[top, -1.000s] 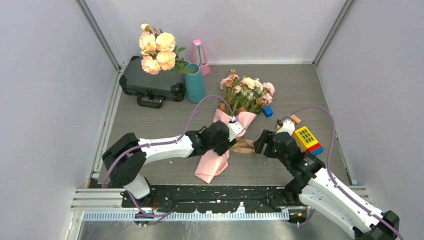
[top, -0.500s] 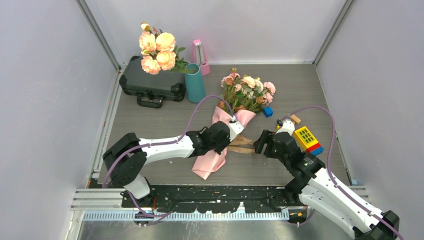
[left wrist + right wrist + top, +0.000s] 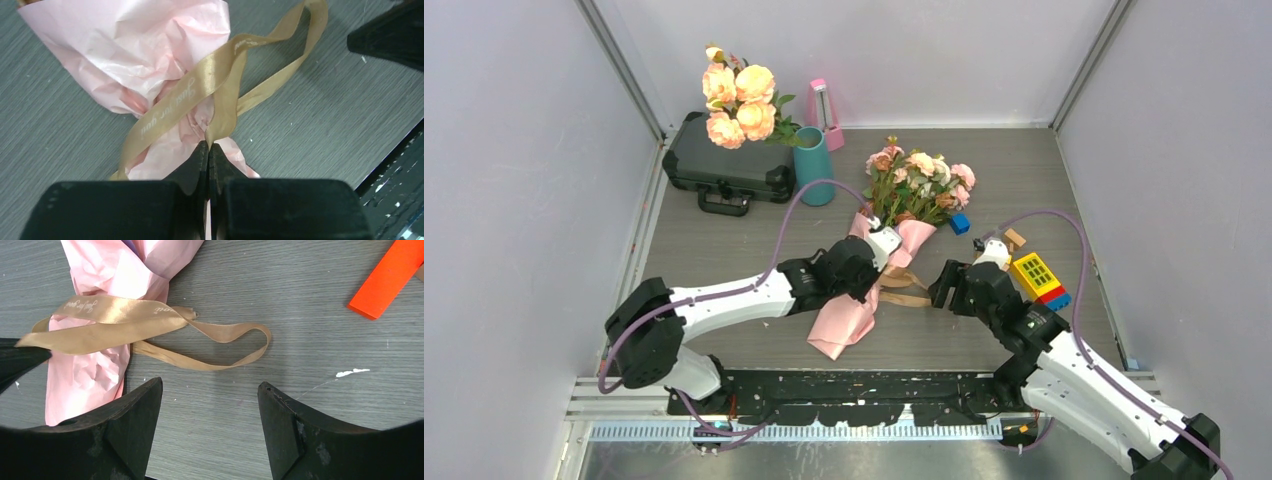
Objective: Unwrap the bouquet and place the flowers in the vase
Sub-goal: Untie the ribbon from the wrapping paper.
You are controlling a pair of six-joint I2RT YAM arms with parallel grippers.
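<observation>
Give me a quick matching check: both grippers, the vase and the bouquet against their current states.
Things:
1. left gripper
2. right gripper
3. vase
4. bouquet

States:
A. standing upright beside the black case
B. open, nothing between the fingers
C. lying on the table, pink paper on
D. shut on the ribbon

Pairs: 1-D, 2-B, 3-A, 4-C

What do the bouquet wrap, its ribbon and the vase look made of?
Wrap: thin matte paper, probably tissue, going by sharp crinkles. Ribbon: satin-like fabric, glossy sheen, printed script. Vase: smooth teal, plastic or ceramic; can't tell.
</observation>
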